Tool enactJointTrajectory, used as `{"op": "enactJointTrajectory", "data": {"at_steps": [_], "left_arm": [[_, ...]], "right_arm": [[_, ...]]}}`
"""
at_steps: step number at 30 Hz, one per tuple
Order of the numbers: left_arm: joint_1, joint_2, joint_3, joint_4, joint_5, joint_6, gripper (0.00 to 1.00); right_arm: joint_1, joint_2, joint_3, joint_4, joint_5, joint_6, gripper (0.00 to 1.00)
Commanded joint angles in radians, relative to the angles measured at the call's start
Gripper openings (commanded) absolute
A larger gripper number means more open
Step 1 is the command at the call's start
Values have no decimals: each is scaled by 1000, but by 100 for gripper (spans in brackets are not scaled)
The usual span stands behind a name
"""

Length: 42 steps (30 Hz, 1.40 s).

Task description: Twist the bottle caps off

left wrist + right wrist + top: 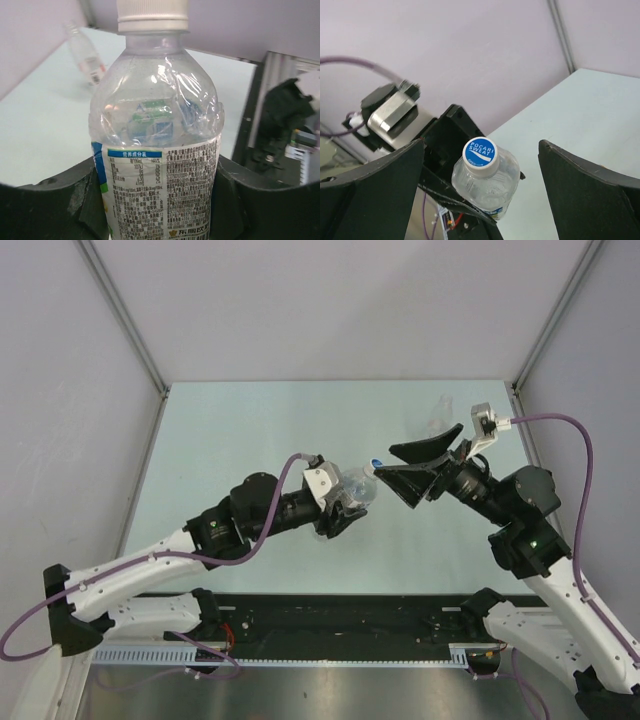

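Pale green surface (250,420), mid-frame: left hand (343,508) clamps bottle (358,486) to brace it, cap (372,462) aimed at right hand (398,478), which is wide open, nothing gripped.

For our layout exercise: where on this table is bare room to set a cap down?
Bare: the far-left table, beyond the left gripper; also the near strip between the arms. Crowded: centre, where the right gripper faces the held bottle.
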Motion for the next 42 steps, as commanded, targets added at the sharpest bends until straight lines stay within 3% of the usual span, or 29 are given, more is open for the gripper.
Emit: {"op": "enactJointTrajectory", "data": {"at_steps": [1, 9, 13, 18, 35, 37, 38, 42], "left_arm": [[-66, 0, -13, 40, -323, 88, 0], [-130, 60, 1, 57, -592, 102, 0], [-150, 75, 3, 65, -649, 111, 0], [-156, 84, 3, 65, -666, 103, 0], [-162, 86, -10, 65, -649, 96, 0], [-164, 87, -13, 65, -649, 96, 0], [-164, 84, -13, 65, -649, 94, 0], [-164, 80, -20, 67, -637, 85, 0]], "right_arm": [[1, 30, 46, -16, 159, 97, 99], [71, 62, 46, -32, 309, 150, 95], [96, 84, 47, -39, 354, 171, 90], [128, 99, 47, -42, 379, 159, 78], [161, 147, 46, -53, 405, 144, 54], [164, 145, 47, -53, 408, 136, 44], [165, 145, 47, -56, 411, 134, 32], [173, 148, 47, -58, 409, 108, 8]]}}
